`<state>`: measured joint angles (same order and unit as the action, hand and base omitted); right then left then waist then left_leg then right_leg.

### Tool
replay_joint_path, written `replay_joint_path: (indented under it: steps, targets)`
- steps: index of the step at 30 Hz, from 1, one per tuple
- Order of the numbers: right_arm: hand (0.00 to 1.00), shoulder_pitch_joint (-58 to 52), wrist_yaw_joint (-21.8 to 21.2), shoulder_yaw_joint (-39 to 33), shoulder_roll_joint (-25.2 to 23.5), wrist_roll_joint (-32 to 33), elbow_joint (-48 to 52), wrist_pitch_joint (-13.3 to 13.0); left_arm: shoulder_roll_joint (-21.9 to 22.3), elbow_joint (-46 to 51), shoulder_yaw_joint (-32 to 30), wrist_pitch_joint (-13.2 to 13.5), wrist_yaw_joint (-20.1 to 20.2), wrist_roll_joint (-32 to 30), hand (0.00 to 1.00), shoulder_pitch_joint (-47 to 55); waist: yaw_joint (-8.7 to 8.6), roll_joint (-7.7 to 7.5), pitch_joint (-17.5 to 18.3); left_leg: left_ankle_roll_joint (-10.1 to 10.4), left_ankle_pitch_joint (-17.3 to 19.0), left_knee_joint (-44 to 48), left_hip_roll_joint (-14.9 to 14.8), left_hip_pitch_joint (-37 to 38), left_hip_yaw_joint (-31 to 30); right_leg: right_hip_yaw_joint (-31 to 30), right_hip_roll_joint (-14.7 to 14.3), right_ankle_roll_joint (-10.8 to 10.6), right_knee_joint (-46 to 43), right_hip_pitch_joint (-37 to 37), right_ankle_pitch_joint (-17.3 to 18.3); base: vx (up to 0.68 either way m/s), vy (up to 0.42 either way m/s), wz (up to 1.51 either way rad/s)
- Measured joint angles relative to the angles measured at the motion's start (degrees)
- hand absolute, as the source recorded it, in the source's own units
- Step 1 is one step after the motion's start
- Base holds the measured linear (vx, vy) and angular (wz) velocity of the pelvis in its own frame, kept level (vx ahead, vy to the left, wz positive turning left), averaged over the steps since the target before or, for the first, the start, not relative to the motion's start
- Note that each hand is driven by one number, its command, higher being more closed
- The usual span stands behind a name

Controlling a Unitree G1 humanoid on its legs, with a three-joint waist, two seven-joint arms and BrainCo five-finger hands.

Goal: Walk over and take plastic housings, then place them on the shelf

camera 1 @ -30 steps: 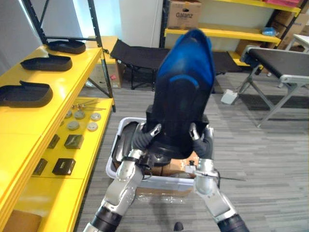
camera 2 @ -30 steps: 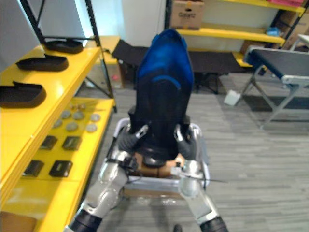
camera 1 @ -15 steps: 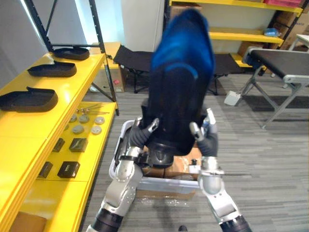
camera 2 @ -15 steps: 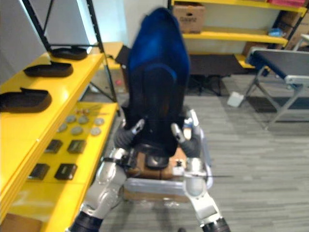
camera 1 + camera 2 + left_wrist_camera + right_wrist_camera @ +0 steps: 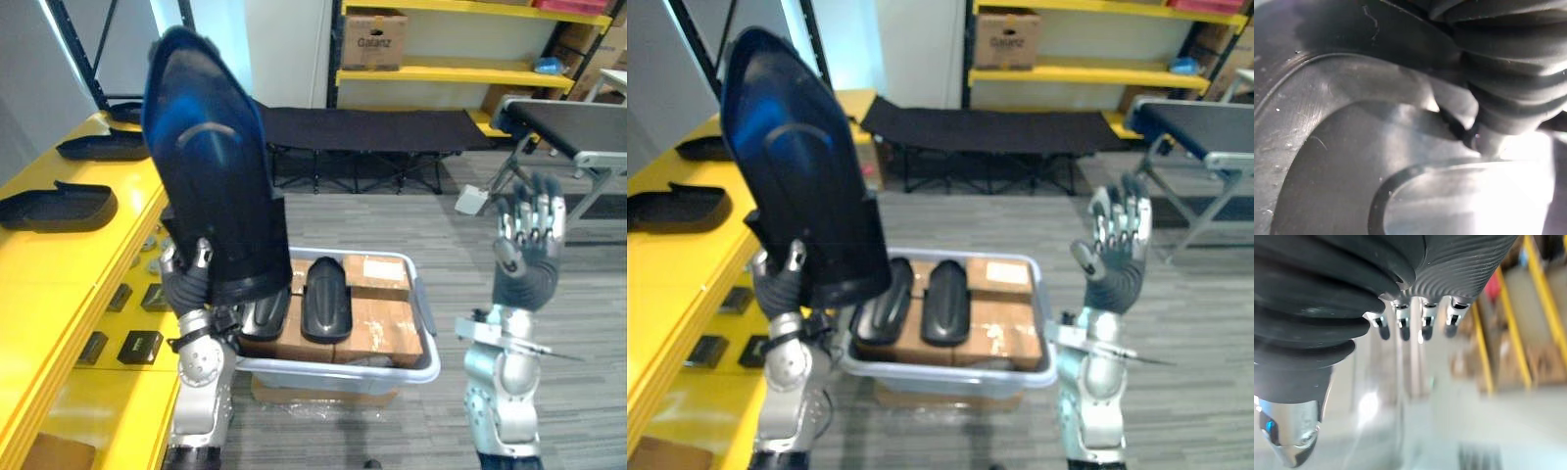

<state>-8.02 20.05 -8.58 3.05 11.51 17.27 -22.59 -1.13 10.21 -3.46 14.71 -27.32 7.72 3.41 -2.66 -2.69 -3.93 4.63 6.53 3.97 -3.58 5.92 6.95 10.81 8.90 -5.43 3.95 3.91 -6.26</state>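
So the left robot hand [image 5: 189, 284] has a proper grip on the big dark housing [image 5: 211, 186], right at its bottom edge. The thumb is pressed on the front face and the other fingers are out of sight behind it. The housing stands nearly upright above that hand, pointed end up, leaning a bit toward the yellow shelf [image 5: 59, 257], with a blue sheen on its face. The left wrist view has its smooth dark surface right up against the hand.

The right robot hand [image 5: 527, 240] is raised on the other side, well apart from the housing. Its fingers are straight and spread, holding nothing.

Down low between the two arms sits a pale plastic bin [image 5: 428, 352]. Two smaller black housings [image 5: 324, 299] lie side by side in it on top of cardboard boxes [image 5: 377, 328], the left one partly hidden by the held one. More black shells [image 5: 54, 204] rest on the shelf's top level, and small dark blocks [image 5: 140, 345] on the lower one.
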Motion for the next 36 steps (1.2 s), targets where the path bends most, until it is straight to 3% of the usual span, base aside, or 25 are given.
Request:
replay_joint_path:
  steps: [4, 9, 14, 20, 26, 29, 33, 36]
  targets:
    - [0.0, -7.74, -0.41, -2.65, -3.47, 6.65, -6.51, 3.37, 2.34, 2.49, -2.18, 3.12, -1.07, 1.37, 1.0, 4.89, -0.38, 0.17, -0.11, 0.01, 0.01, -0.28, -0.18, 0.16, 0.52, -0.18, -0.07, 0.0, 0.08, -0.02, 0.0, 0.0, -0.001, -0.03]
    - [0.0, -11.2, -6.56, -1.48, -7.43, 15.88, -9.26, 2.27, 4.46, 8.15, -2.34, 9.38, 0.35, 1.5, 1.0, 10.25, -0.06, 0.79, -0.45, 0.24, 0.6, -0.33, -1.01, 1.19, 1.9, -1.14, -0.19, -0.04, 0.07, 0.68, 0.06, -0.03, 0.01, -0.11]
    - [0.0, -8.81, -11.01, 1.72, -7.12, 16.92, -10.33, 0.95, 4.5, 12.23, -2.46, 12.56, 1.61, 1.16, 1.0, 10.23, 1.15, 0.95, -0.18, 0.34, 0.53, -0.39, -1.06, 1.17, 1.11, -0.05, -0.1, -0.23, 0.06, 1.21, 0.21, -0.02, 0.004, 0.09]
    - [0.0, -1.34, -14.01, 5.99, -6.56, 15.7, -15.82, 1.17, 4.41, 15.64, -5.7, 12.61, 1.06, -2.27, 1.0, 12.0, 2.51, 0.43, 0.37, 0.42, -0.77, -1.8, -0.15, -0.17, -2.11, 3.03, 0.06, -0.52, 0.55, 1.17, 0.44, 0.0, -0.002, 0.25]
    - [0.0, 3.28, -14.17, 8.91, -2.67, 8.77, -19.01, 2.64, 4.4, 19.83, -10.44, 12.61, 1.38, -7.85, 1.0, 14.59, 5.79, -0.37, 0.72, -0.03, -1.3, -1.19, 0.99, -3.78, -9.33, 6.62, 0.73, -1.14, -0.28, 1.68, 0.98, 0.05, 0.028, 0.55]
    - [0.0, 3.56, -12.5, 8.73, -1.62, 7.67, -18.96, 2.58, 3.86, 20.2, -9.79, 13.11, 3.9, -7.54, 1.0, 14.48, 5.61, -0.12, 0.58, -0.1, -1.99, -1.62, 1.1, -4.27, -16.54, 3.26, 0.99, 0.09, -5.95, 2.13, 4.83, 0.07, 0.076, 1.17]
    - [0.0, 4.96, -12.97, 8.48, -1.31, 7.66, -18.85, 2.34, 3.7, 20.2, -9.86, 13.5, 4.95, -4.7, 1.0, 14.76, 7.08, -2.42, 1.53, 0.33, -2.63, -0.23, 1.9, -5.08, -20.19, 3.5, 1.88, -0.44, -9.82, 2.52, 10.0, 0.08, -0.026, 0.63]
    - [0.0, 7.16, -14.34, 8.59, -0.76, 7.29, -17.46, 1.04, 4.24, 20.26, -9.33, 13.46, 5.07, -3.08, 1.0, 15.78, 8.03, -1.3, 0.43, 0.81, -2.26, 2.37, 2.02, -5.22, -20.46, 3.58, 1.79, -0.31, -10.08, 4.46, 11.52, -0.02, -0.049, 0.18]
